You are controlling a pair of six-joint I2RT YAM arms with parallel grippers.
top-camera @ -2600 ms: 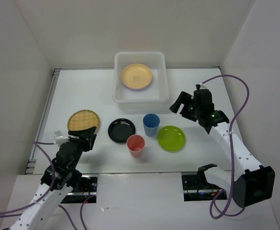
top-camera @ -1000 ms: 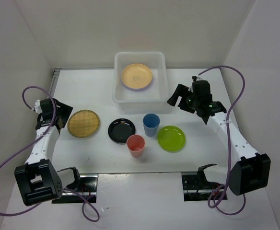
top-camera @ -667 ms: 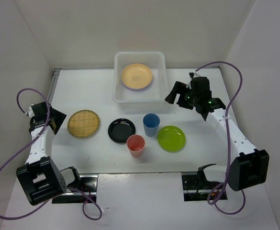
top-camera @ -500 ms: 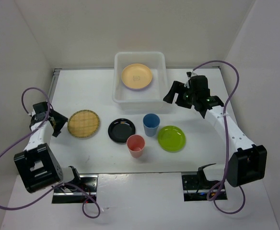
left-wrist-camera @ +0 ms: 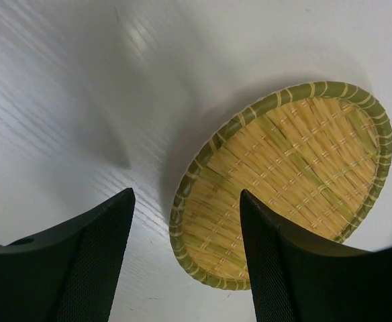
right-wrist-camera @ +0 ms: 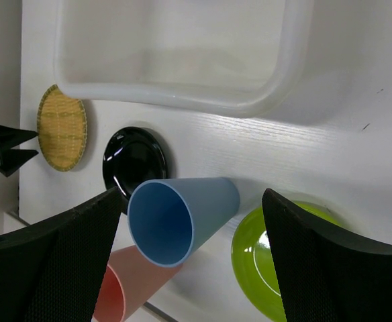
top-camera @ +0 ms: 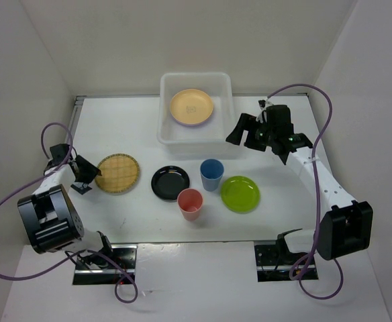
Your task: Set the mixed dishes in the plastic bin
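Logged left gripper (top-camera: pixel 82 178) low over the table (top-camera: pixel 115 121), jaws spread wide, gripping nothing. Saw left rim of the woven tan plate (top-camera: pixel 117 173) lined up with the gap between its fingers in the left wrist view; could not tell contact. Found right gripper (top-camera: pixel 244 134) also spread apart and empty, raised above the table just beside the near right corner of the plastic bin (top-camera: pixel 196 76).

Placed the bin at the far middle of the table, with only the pale orange plate (top-camera: pixel 191 106) lying flat inside it. Counted the rest out on the table in front of the bin: woven tan plate at far left, black plate (top-camera: pixel 170 182) to its right, blue cup (top-camera: pixel 212 173) upright just right of the black plate, lime green plate (top-camera: pixel 240 193) beyond that. Spotted pink cup (top-camera: pixel 190 203) upright at the near side, close to the black plate and blue cup. Caught the blue cup framed between the right fingers in the right wrist view, below them and not touched.
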